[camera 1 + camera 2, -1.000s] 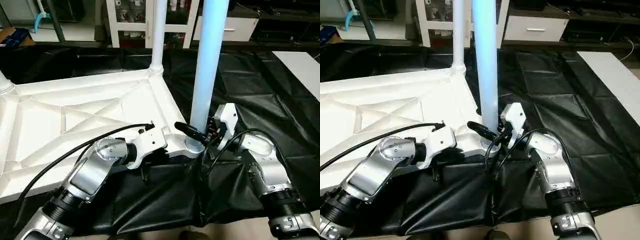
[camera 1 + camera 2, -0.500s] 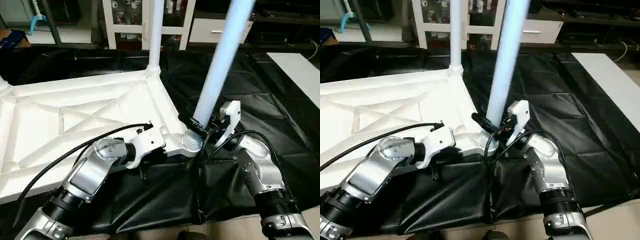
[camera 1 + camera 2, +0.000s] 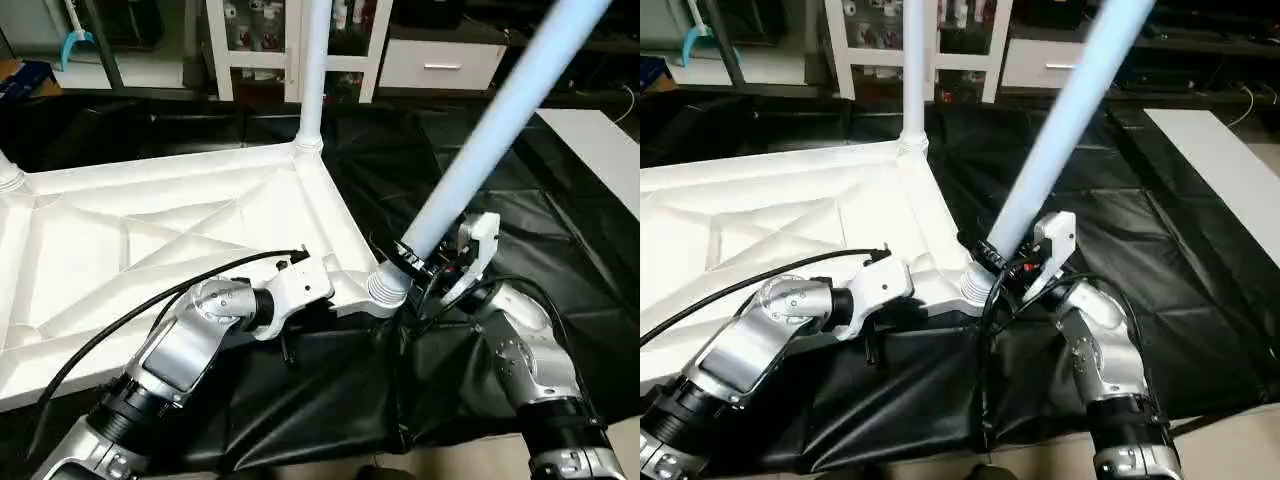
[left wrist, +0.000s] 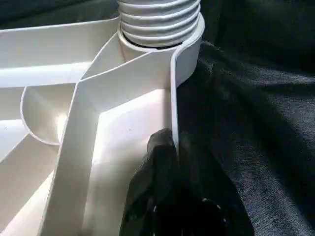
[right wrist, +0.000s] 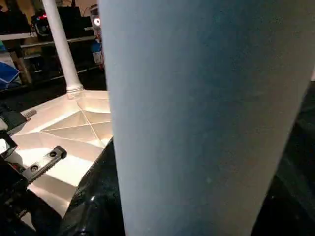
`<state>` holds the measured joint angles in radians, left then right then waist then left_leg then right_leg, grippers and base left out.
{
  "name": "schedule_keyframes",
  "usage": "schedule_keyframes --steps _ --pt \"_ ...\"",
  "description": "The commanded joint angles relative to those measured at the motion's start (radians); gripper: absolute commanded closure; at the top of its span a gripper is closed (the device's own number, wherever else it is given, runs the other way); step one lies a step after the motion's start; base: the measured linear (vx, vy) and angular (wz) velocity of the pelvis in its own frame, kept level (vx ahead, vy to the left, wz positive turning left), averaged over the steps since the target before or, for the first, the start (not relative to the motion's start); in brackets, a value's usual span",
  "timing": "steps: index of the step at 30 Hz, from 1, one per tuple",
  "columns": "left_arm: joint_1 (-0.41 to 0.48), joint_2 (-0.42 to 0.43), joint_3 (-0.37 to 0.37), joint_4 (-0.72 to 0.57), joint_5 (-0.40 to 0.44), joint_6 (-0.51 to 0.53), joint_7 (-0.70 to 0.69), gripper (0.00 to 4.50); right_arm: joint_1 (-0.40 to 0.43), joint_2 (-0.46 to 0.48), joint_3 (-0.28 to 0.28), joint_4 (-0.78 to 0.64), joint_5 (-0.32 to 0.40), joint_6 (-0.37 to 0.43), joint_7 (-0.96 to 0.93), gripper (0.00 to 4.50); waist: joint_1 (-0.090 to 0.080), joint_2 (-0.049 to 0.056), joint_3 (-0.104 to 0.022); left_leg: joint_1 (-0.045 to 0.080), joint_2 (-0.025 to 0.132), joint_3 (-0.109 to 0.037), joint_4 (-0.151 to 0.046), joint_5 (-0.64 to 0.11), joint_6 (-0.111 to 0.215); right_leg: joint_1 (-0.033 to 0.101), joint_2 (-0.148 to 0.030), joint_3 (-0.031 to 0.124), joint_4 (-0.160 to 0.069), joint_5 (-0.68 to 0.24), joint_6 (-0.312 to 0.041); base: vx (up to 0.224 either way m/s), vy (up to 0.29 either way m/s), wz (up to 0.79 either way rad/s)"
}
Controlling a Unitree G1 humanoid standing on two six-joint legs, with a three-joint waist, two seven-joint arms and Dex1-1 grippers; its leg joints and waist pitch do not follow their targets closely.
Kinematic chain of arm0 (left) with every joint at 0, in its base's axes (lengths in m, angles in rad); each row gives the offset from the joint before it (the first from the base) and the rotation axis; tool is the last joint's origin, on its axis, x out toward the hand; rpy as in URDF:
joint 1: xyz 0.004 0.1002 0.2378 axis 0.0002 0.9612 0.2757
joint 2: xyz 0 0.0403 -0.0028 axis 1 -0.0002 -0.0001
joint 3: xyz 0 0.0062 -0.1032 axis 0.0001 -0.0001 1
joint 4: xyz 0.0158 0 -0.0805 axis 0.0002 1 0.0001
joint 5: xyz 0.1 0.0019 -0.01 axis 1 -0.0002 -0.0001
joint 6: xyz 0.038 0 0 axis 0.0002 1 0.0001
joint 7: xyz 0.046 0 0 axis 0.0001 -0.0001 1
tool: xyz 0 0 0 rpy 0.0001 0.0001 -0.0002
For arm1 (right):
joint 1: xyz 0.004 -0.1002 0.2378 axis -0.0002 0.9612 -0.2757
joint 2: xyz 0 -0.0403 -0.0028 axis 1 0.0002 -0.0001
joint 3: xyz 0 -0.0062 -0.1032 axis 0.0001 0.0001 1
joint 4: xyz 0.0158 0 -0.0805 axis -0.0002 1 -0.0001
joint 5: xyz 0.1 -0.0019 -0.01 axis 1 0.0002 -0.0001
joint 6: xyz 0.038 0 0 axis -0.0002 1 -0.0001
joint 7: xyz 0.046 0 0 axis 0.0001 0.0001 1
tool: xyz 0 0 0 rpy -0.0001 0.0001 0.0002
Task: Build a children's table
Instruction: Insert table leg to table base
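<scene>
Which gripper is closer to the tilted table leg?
Right. The right gripper grips the tilted leg near its base; the left gripper pinches the tabletop rim beside the socket.

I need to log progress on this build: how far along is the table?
One leg stands upright in the tabletop's far corner. The right tool holds a second leg, tilted, at the near corner socket. It still needs straightening and seating.

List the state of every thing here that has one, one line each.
Table top: upside down, ribs up, on the black sheet.
Far leg: upright in its corner socket.
Near leg: tilted, threaded end at the near corner socket, not seated.
Left gripper: shut on the table top's edge.
Right gripper: closed around the near leg.
</scene>
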<state>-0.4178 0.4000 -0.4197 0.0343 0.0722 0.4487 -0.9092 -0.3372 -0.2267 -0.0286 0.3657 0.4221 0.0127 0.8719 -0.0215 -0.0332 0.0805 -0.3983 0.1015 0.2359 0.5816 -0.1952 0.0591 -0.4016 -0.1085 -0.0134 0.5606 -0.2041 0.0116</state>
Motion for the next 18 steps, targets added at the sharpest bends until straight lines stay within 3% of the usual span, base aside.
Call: schedule_keyframes --steps 1,5,9,14,15,18 --pt "0.027 0.001 -0.014 0.036 -0.005 -0.024 0.0 4.5 0.082 -0.053 0.04 0.118 -0.1 0.11 -0.027 2.66 -0.008 0.004 -0.028 0.053 0.132 -0.082 -0.121 -0.524 -0.141 -0.02 -0.047 0.037 -0.066 -0.314 -0.14 0.0 0.0 0.0" --pt "0.026 0.012 -0.024 0.036 0.003 -0.038 -0.008 4.5 0.087 -0.098 0.089 0.115 -0.153 0.126 -0.005 2.66 -0.009 0.002 -0.028 0.056 0.131 -0.09 -0.119 -0.598 -0.151 -0.024 -0.053 0.038 -0.077 -0.435 -0.11 0.0 0.0 0.0" --pt "0.025 0.014 -0.025 0.036 0.004 -0.039 -0.009 4.5 0.083 -0.106 0.097 0.108 -0.158 0.137 -0.004 2.66 -0.009 0.003 -0.03 0.057 0.131 -0.092 -0.121 -0.613 -0.158 -0.027 -0.05 0.038 -0.079 -0.437 -0.094 0.0 0.0 0.0" --pt "0.019 0.016 -0.025 0.041 0.006 -0.042 -0.013 4.5 -0.008 -0.131 0.135 0.146 -0.183 0.152 0.045 2.66 -0.01 0.002 -0.031 0.057 0.13 -0.09 -0.122 -0.617 -0.163 -0.029 -0.048 0.037 -0.077 -0.415 -0.101 0.0 0.0 0.0" --pt "0.019 0.016 -0.024 0.042 0.006 -0.043 -0.013 4.5 -0.022 -0.135 0.144 0.154 -0.187 0.154 0.054 2.66 -0.016 0.001 -0.03 0.049 0.129 -0.095 -0.122 -0.628 -0.161 -0.023 -0.049 0.034 -0.074 -0.436 -0.103 0.0 0.0 0.0" --pt "0.019 0.016 -0.025 0.044 0.005 -0.045 -0.011 4.5 -0.061 -0.143 0.175 0.177 -0.187 0.155 0.069 2.66 -0.013 0.003 -0.027 0.058 0.129 -0.095 -0.12 -0.652 -0.167 -0.034 -0.051 0.037 -0.083 -0.484 -0.09 0.0 0.0 0.0"
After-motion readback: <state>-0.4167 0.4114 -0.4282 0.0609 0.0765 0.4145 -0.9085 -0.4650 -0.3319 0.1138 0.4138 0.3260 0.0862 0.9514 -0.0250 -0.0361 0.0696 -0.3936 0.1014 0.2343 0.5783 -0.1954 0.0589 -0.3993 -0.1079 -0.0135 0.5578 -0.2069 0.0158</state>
